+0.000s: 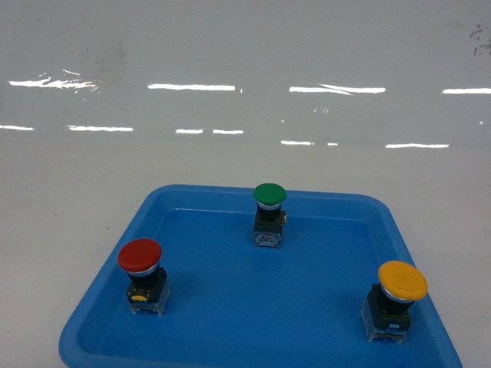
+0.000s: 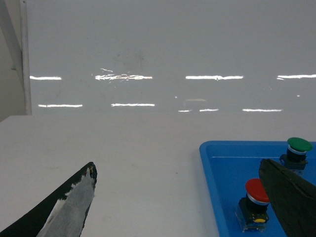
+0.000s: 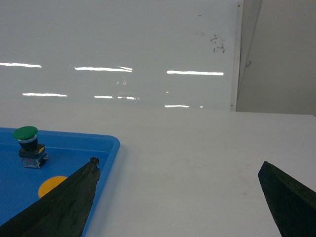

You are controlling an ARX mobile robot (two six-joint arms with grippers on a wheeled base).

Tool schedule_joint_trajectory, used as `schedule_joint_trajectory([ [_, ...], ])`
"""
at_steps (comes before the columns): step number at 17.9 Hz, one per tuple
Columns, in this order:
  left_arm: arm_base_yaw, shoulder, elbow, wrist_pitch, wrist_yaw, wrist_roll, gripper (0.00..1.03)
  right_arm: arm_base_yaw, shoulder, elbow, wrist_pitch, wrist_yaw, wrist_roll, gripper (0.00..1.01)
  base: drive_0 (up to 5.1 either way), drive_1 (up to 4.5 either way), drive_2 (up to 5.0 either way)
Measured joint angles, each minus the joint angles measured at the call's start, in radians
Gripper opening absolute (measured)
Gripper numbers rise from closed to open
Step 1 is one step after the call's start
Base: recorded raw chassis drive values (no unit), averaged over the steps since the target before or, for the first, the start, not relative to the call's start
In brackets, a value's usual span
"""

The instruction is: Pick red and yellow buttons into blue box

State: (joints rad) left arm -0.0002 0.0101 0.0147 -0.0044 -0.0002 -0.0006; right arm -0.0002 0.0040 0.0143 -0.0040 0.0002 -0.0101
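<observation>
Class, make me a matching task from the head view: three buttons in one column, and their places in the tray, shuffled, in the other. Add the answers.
Column A
1. red button
2. green button
3. yellow button

Column B
a. near right of the tray
b. near left of the tray
c. far side, about the middle

Pairs: 1-b, 2-c, 3-a
</observation>
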Motion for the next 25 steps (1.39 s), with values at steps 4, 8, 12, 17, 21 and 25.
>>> schedule_joint_trajectory([
  [4, 0.000, 0.000, 0.000, 0.000, 0.000, 0.000, 0.98, 0.000, 0.000, 0.000, 0.000, 0.000, 0.000, 0.98, 0.0, 0.00, 0.0],
  [8, 0.000, 0.000, 0.000, 0.000, 0.000, 0.000, 0.98, 0.000, 0.000, 0.000, 0.000, 0.000, 0.000, 0.98, 0.0, 0.00, 0.0],
  [12, 0.000, 0.000, 0.000, 0.000, 0.000, 0.000, 0.98, 0.000, 0.000, 0.000, 0.000, 0.000, 0.000, 0.98, 0.0, 0.00, 0.0],
  [17, 0.008, 0.000, 0.000, 0.002, 0.017, -0.001, 0.98, 0.000, 0.000, 0.000, 0.000, 0.000, 0.000, 0.98, 0.0, 0.00, 0.0],
  [21, 0.043, 0.002, 0.000, 0.018, 0.072, 0.000, 0.98, 0.042, 0.003, 0.000, 0.010, 0.002, 0.000, 0.98, 0.0, 0.00, 0.0],
  [25, 0.019, 0.132, 0.000, 0.149, 0.093, 0.000, 0.98, 0.102, 0.154, 0.002, 0.134, 0.029, 0.000, 0.98, 0.0, 0.00, 0.0],
])
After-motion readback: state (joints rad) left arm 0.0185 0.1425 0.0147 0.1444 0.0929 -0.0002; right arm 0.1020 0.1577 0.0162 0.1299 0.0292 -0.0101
